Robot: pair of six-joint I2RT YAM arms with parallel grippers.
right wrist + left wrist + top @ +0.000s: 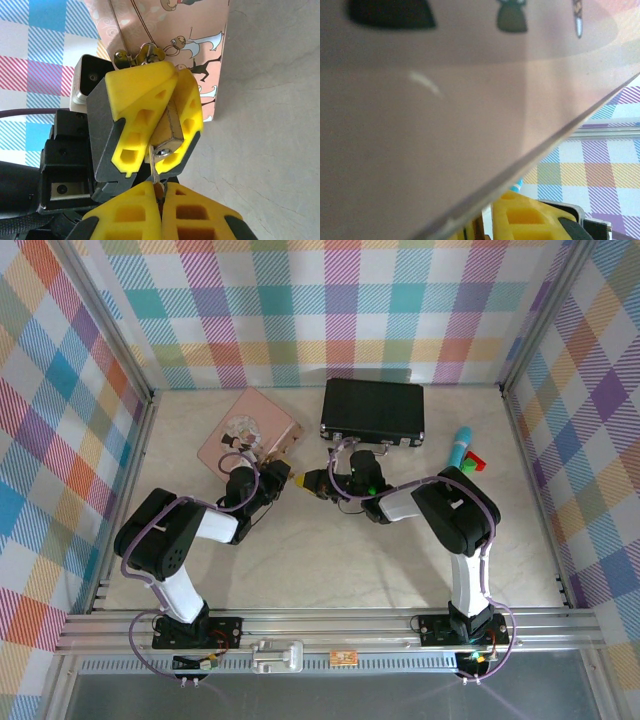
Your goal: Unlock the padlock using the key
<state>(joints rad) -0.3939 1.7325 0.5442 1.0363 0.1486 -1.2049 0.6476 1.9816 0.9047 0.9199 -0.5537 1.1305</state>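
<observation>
My left gripper (161, 137) is shut on the small brass padlock (172, 131), whose keyhole end faces the right wrist camera. The padlock's silvery shackle (149, 50) sits up against the pink tin (165, 22). My right gripper (161, 192) is shut on the thin metal key (154, 167). The key's blade reaches up to the padlock's keyhole face, just left of the round keyhole (163, 151). From above, both grippers meet tip to tip at the padlock (300, 480), just in front of the pink tin (248, 435). One yellow finger (530, 220) of the left gripper shows under the tin's side (420, 125).
A black case (372, 410) lies at the back centre. A blue-handled tool (461, 447) and a red and green block (472, 462) lie to its right. Plaid walls close the table on three sides.
</observation>
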